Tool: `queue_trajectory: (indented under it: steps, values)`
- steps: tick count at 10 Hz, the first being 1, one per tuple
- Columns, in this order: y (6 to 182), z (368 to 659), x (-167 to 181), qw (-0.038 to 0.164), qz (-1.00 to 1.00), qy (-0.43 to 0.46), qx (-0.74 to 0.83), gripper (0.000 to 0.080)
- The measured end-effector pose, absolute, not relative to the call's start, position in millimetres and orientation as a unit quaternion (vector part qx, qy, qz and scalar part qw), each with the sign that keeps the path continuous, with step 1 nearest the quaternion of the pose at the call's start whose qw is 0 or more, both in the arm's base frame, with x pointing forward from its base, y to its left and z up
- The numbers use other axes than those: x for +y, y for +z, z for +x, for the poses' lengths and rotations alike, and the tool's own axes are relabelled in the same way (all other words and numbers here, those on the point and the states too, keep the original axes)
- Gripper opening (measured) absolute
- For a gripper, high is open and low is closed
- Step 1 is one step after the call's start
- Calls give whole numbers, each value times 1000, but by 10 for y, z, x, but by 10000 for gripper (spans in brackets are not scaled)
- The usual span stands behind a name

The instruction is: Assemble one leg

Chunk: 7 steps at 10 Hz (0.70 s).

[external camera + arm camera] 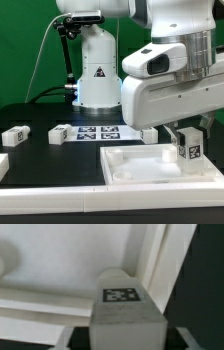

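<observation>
My pincer is closed most of the way on the leg, with only the block's own width between the jaws. In the exterior view a dark finger stands on each side of the small white block. The block hangs from the fingers and reaches down past their tips, its black-and-white tag turned toward that camera.

From the wrist view the leg runs straight out from between my fingers. The square tag sits on the face turned to the camera, close to the block's far end. Beyond that end lies the tray, and its raised rim passes just beside the leg's tip, with the dark worktop on the rim's other side. So the leg is over the tray's inside, close to one edge. I cannot tell whether its end touches the tray floor or hangs just clear of it.

Everything else sits well apart from my pincer, farther back on the worktop and toward the exterior view's left. One spare tagged block lies nearest. Past it is the marker board, then a second block and a third block farthest away.
</observation>
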State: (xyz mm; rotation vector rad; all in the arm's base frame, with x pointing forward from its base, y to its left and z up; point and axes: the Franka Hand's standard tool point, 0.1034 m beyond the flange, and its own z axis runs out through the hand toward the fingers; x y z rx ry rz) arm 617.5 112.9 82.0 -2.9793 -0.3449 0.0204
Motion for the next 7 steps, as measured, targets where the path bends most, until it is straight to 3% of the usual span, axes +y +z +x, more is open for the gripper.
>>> queue_trajectory:
  steps: [7]
  values:
    - [803,6194,1114,66,-945,13,320,291]
